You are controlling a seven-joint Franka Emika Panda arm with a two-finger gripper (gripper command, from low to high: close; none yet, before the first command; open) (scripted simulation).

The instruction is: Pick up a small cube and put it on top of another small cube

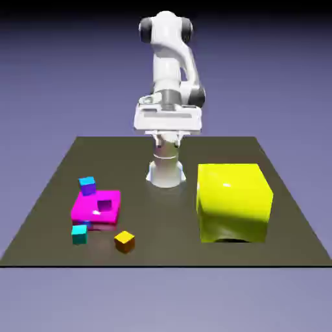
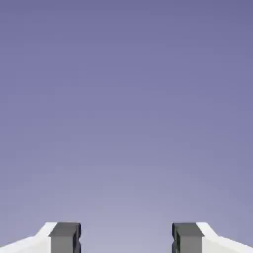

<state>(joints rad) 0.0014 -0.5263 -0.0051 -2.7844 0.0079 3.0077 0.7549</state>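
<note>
a: where is the small cube point(image 1: 124, 241)?

b: i see it near the front edge of the table point(image 1: 168, 259), orange-yellow, all by itself. the teal cube point(image 1: 80, 234) sits near it toward the exterior view's left. just behind that is the pink slab point(image 1: 91, 202) with a purple cube point(image 1: 104, 205) on top, and a blue and purple cube point(image 1: 87, 185) at its far corner. the big yellow block point(image 1: 233, 202) is well apart, on the exterior view's right

a: is the claw holding it?

b: no. the gripper point(image 2: 126, 239) is spread wide with nothing between its fingers point(image 2: 64, 238). my arm point(image 1: 168, 71) is tucked up high at the far side, far from every cube

a: so which step are we on?

b: i think the very start, nothing is picked yet. next i must bring the hand down over the small cube, line the fingers up with its sides, then close

a: what does each view give you?

b: the exterior view shows the table and all the cubes. the hand view shows only the plain backdrop and the two finger tips, no cubes at all
</note>
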